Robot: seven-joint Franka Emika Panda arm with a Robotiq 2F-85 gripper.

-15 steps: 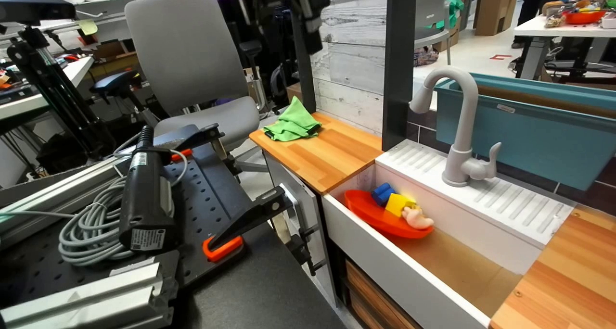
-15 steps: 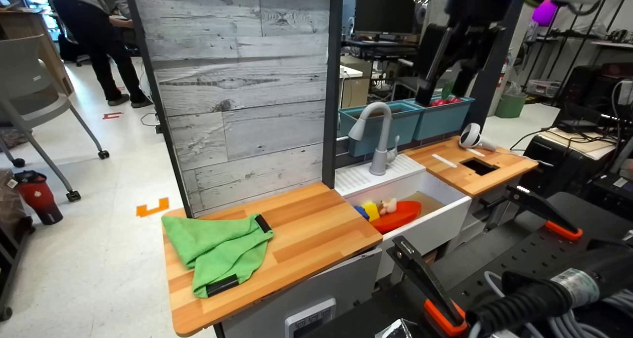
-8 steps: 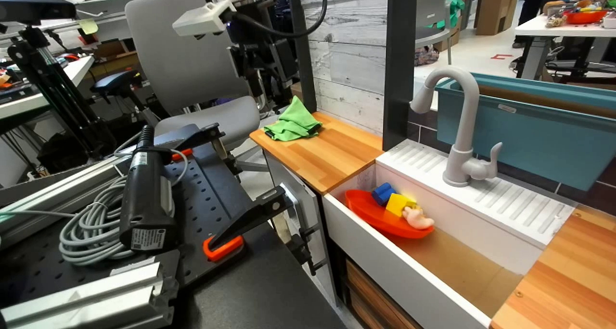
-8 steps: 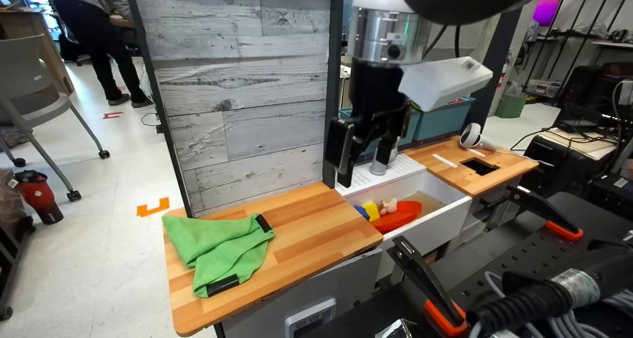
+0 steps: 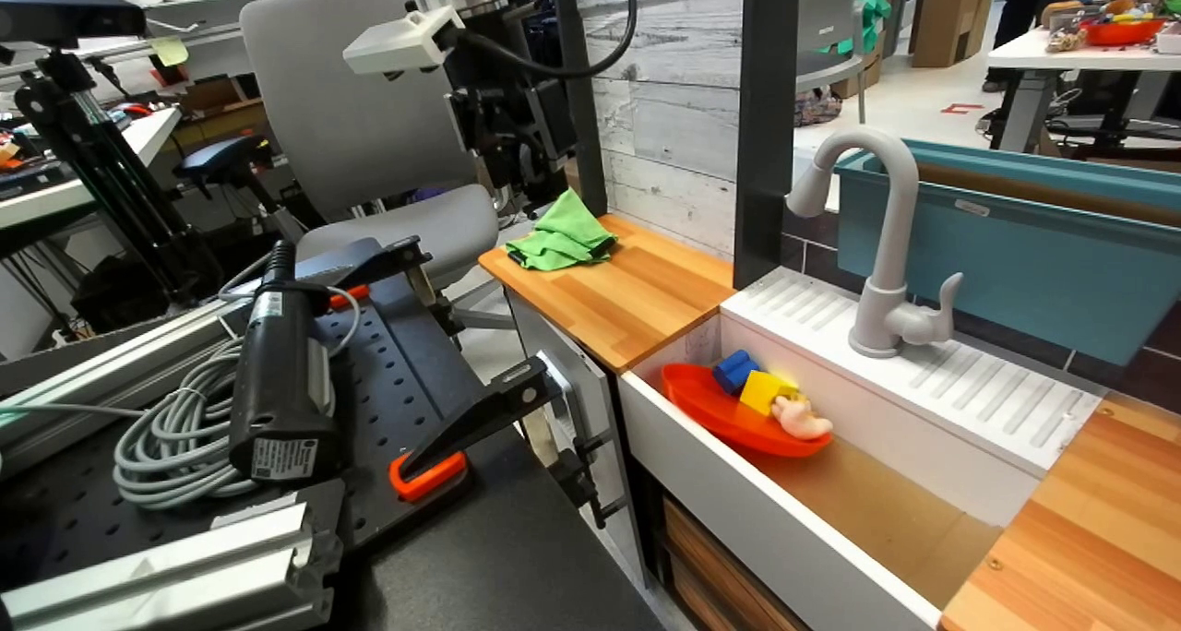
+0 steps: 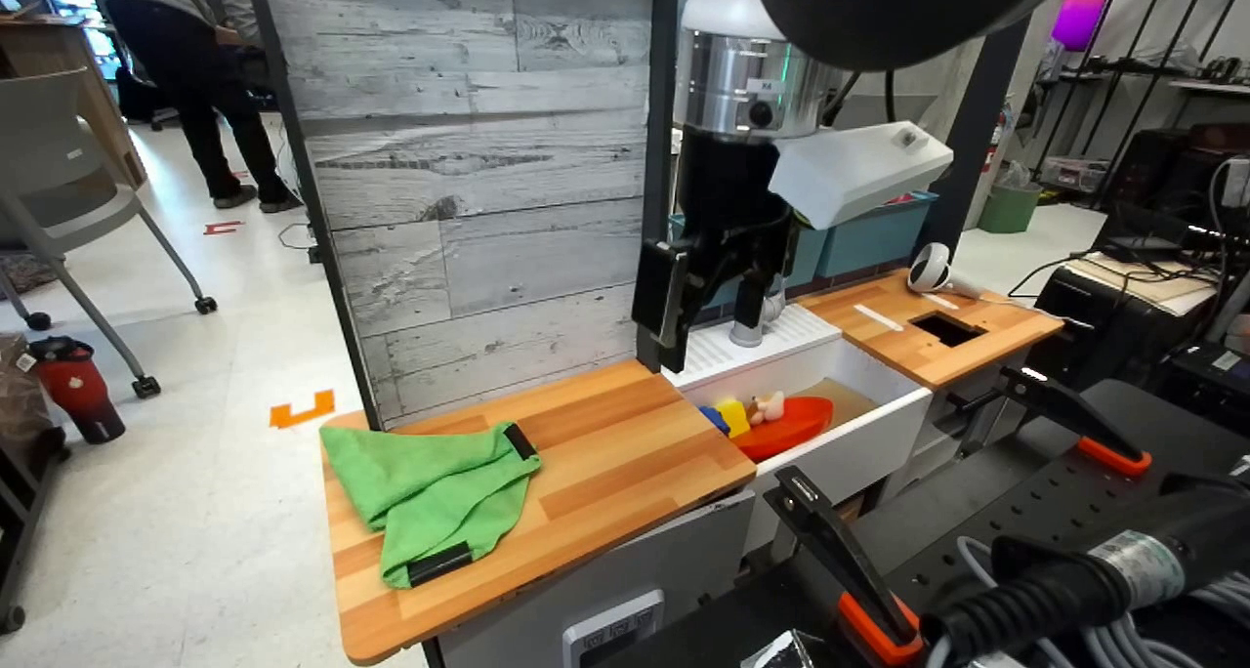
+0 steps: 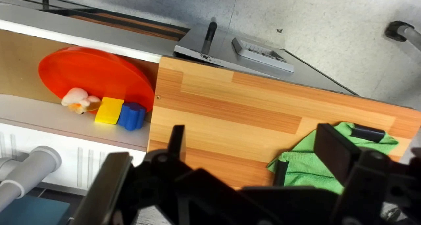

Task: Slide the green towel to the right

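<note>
In an exterior view, the rumpled, black-stripped green towel (image 6: 444, 502) lies at nine o'clock on the counter (image 6: 635, 443). Jaws apart, the gripper (image 6: 712, 340) has edged toward eight.

The green towel (image 6: 439, 502) lies loosely folded and creased on the wooden worktop (image 6: 605, 453), close to one end, a corner reaching the edge. Its layers overlap in soft, uneven folds. Black strips (image 6: 439, 563) sit on two of its edges, apart from each other. The wrist view shows it only in part.
</note>
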